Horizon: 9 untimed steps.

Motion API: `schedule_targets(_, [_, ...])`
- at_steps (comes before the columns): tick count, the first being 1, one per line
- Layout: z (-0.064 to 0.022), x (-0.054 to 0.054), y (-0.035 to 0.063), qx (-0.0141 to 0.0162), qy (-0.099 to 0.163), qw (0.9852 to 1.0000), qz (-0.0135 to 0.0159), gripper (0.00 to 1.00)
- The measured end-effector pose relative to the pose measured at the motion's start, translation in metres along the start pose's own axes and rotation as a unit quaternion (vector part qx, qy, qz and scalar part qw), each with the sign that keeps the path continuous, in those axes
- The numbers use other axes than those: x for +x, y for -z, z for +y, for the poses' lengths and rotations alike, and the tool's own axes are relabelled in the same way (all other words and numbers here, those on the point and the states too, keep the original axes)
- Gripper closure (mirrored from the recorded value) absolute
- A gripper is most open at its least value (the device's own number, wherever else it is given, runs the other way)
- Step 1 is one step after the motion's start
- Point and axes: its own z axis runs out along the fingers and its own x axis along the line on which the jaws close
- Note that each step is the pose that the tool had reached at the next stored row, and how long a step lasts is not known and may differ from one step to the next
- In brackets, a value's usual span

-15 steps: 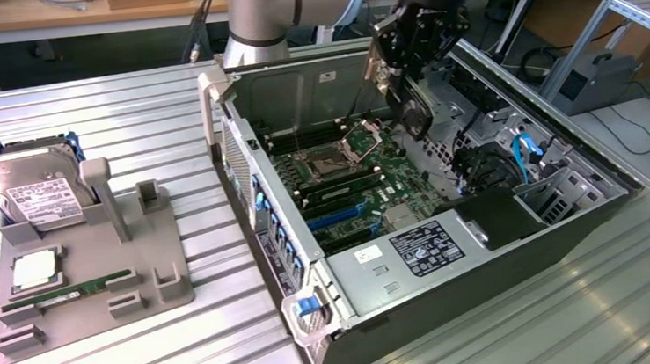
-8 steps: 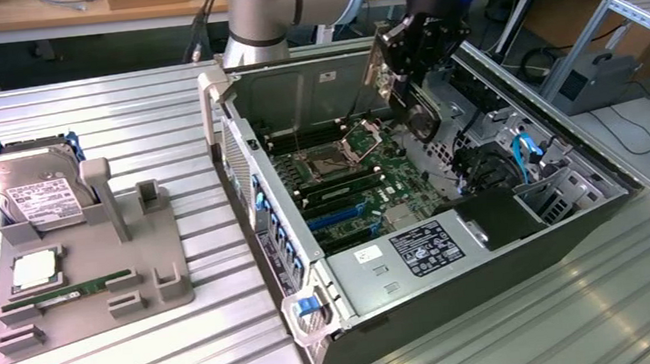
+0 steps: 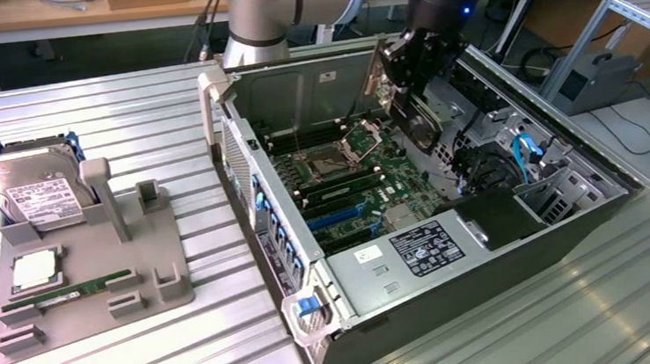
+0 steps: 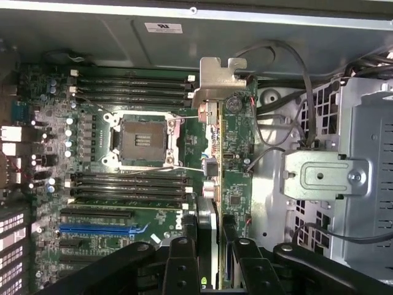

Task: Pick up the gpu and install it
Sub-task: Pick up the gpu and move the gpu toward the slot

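1. The tool (image 3: 413,75) is gripping the gpu (image 3: 414,121), its fingers (image 4: 182,261) clamped on either side of the card's edge in the wrist view.
2. The gpu is hanging inside the open case (image 3: 234,155), above the motherboard (image 3: 349,180) and tilted rather than level with it.
3. In the wrist view the card is showing nearly edge-on, with its pale bracket (image 4: 218,74) pointing toward the case's back wall and its board running just beside the CPU socket (image 4: 142,138).
4. The pick-up is looking finished: the card is sitting nowhere on the counter (image 3: 118,103), and the grey holder (image 3: 133,278) there is carrying a hard drive (image 3: 32,194) and smaller parts.
5. The install is looking unfinished: the gpu is riding clear of the board, apart from the blue slot (image 4: 101,228), and no edge of it appears to be sitting in any connector.
6. So I am judging the task a little past halfway, with carrying done and lining up, seating and letting go not yet done.
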Motion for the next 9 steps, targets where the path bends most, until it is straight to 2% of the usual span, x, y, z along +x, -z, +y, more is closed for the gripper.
schedule_targets(3, [-0.0010,-0.0031,-0.0035,0.0001,0.001,1.0000,0.0001,0.73])
schedule_targets(9, [-0.0010,-0.0042,-0.0037,0.0000,0.001,1.0000,0.0001,0.73])
